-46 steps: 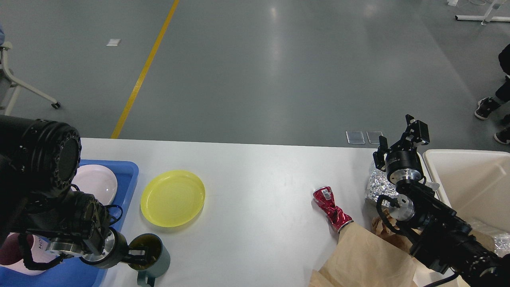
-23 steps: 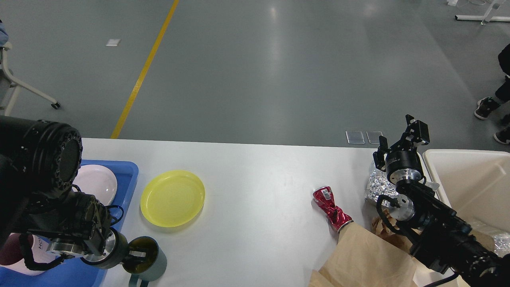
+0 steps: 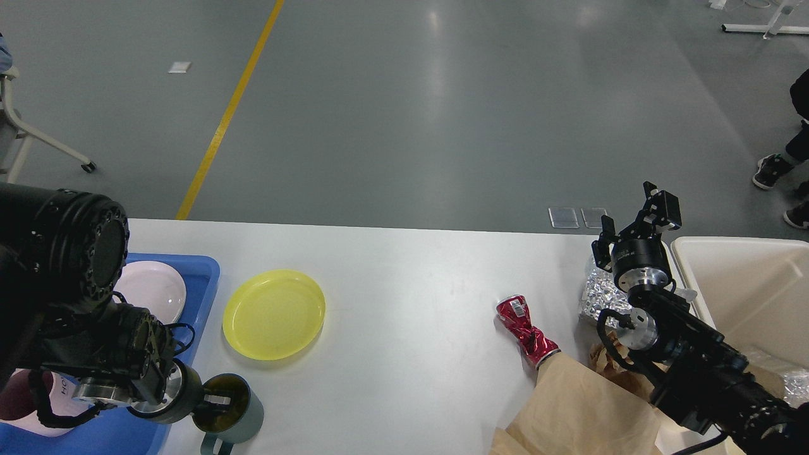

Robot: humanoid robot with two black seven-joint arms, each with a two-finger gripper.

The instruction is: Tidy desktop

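Observation:
The white desktop point(image 3: 411, 272) carries a yellow plate point(image 3: 273, 314), a crushed red can point(image 3: 524, 327), a crumpled foil wad point(image 3: 599, 294) and a brown paper bag point(image 3: 588, 411). My left gripper point(image 3: 218, 401) is shut on the rim of a teal mug point(image 3: 237, 414) near the front edge, next to the blue tray point(image 3: 205, 272). My right gripper point(image 3: 635, 220) is open and empty, raised over the foil wad, beside the cream bin point(image 3: 739, 278).
The blue tray holds a white plate point(image 3: 155, 291) and a pink cup point(image 3: 16, 398), partly hidden by my left arm. More foil point(image 3: 793, 382) lies in the bin. A person's shoes point(image 3: 774, 170) are on the floor at the right.
My left gripper has shifted the teal mug slightly left, toward the tray. The right arm has not moved.

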